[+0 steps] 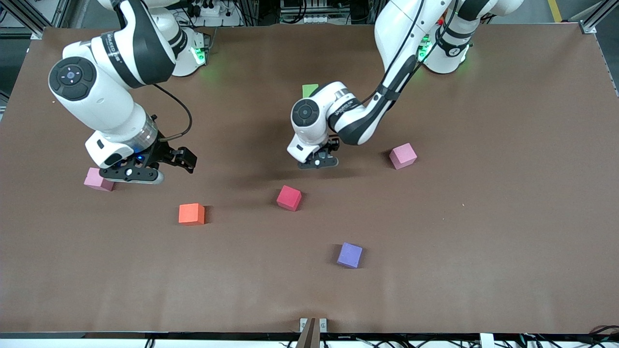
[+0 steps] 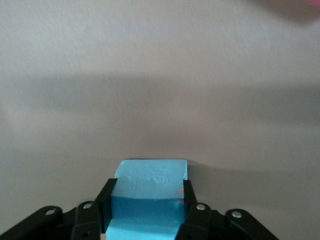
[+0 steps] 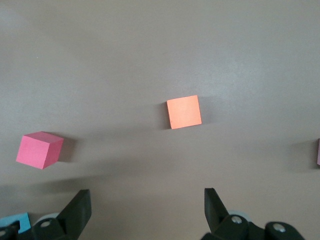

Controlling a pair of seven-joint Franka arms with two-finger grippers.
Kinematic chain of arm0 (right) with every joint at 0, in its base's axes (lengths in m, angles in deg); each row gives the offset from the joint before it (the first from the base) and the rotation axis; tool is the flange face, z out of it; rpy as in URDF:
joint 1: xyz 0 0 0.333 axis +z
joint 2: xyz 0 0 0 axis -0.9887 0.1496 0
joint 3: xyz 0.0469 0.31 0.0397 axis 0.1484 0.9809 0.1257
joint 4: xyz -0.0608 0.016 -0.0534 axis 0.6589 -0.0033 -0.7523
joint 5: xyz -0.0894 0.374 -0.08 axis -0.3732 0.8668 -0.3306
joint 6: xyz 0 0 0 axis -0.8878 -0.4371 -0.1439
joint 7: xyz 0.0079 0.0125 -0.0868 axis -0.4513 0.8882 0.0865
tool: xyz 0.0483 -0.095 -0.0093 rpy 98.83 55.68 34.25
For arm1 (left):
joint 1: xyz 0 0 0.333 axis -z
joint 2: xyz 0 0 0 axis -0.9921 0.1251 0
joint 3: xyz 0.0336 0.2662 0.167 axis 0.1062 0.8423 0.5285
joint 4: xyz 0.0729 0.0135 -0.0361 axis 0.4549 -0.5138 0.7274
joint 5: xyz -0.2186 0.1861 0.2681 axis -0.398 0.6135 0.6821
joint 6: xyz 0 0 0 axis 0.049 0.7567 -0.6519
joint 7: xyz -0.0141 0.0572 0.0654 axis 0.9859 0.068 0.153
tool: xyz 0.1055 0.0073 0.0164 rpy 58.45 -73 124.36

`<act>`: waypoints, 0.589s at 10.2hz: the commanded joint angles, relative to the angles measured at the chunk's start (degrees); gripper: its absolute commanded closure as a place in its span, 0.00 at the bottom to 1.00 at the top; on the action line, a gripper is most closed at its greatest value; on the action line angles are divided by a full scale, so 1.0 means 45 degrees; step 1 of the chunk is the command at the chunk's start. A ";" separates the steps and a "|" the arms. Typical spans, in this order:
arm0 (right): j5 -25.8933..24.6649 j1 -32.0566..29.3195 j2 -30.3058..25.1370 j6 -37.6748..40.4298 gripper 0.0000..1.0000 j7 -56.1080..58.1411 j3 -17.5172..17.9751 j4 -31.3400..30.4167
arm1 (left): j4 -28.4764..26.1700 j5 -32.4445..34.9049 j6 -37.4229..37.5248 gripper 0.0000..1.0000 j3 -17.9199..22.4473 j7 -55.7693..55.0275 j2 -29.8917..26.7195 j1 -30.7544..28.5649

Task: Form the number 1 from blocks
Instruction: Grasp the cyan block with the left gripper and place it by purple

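Purple block (image 1: 349, 254) lies clear of my left gripper (image 1: 317, 162), whose fingers clamp the light blue block (image 2: 149, 192) at table level — lift straight, squarely — right gripper (image 1: 145, 170) waits, spread wide.

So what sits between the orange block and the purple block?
Nothing: front view shows bare table between the orange block and the purple block; the red block lies farther back.

Light blue block (image 2: 150, 192) clamped mid-table; other blocks (image 1: 289, 197) scattered apart.
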 commanded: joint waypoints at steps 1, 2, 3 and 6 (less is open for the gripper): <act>0.0009 -0.0176 0.0257 0.0088 0.00 -0.0015 0.0139 0.0292 | -0.0017 0.0142 0.0552 1.00 -0.0376 -0.0426 -0.0234 0.0036; 0.0009 -0.0175 0.0296 0.0068 0.00 -0.0015 0.0139 0.0292 | -0.0018 0.0142 0.0572 1.00 -0.0436 -0.0466 -0.0234 0.0036; 0.0009 -0.0175 0.0297 -0.0028 0.00 -0.0015 0.0139 0.0292 | -0.0018 0.0142 0.0572 1.00 -0.0650 -0.0486 -0.0214 0.0055; 0.0009 -0.0156 0.0394 -0.0068 0.00 -0.0015 0.0139 0.0292 | -0.0290 0.0142 0.0572 1.00 -0.0710 -0.0583 -0.0214 0.0328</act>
